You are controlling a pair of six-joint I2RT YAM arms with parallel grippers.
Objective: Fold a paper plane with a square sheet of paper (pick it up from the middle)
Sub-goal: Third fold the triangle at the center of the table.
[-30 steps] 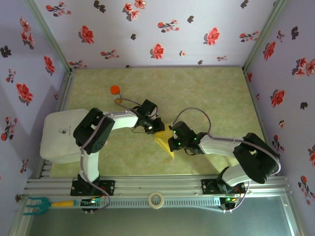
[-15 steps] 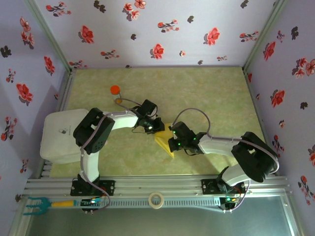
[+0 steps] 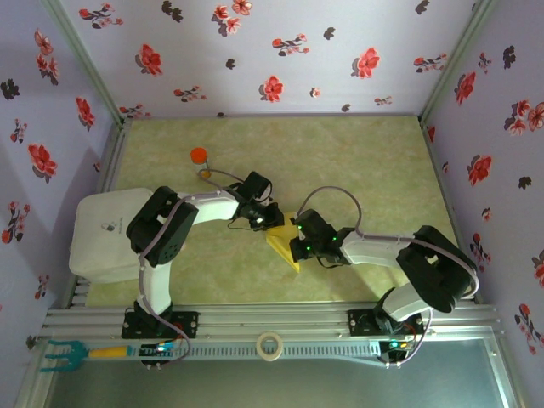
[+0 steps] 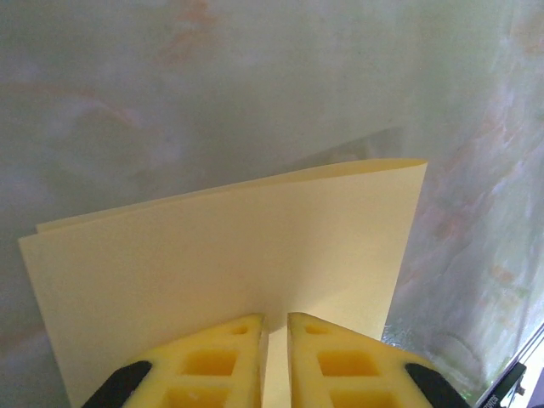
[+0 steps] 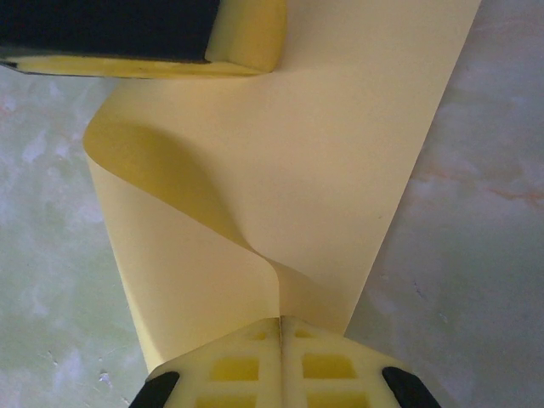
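Top external: square sheet of paper (image 3: 284, 252), folded, lying mid-table (image 3: 374, 161) between left gripper (image 3: 272, 219) and right gripper (image 3: 295, 245).
Left wrist: left gripper (image 4: 274, 340) slightly open at the doubled paper's (image 4: 229, 246) near edge.
Right wrist: right gripper (image 5: 280, 340) pinched shut on the buckled paper (image 5: 340, 153).

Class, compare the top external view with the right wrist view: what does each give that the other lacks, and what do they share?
Top external: both arms whole, the orange-capped bottle, the tape roll on the front rail. Right wrist: a curled bend in the square sheet of paper, with the right end effector shut on its edge. Both: that yellow sheet, gripped by the right end effector, with the left one at it.
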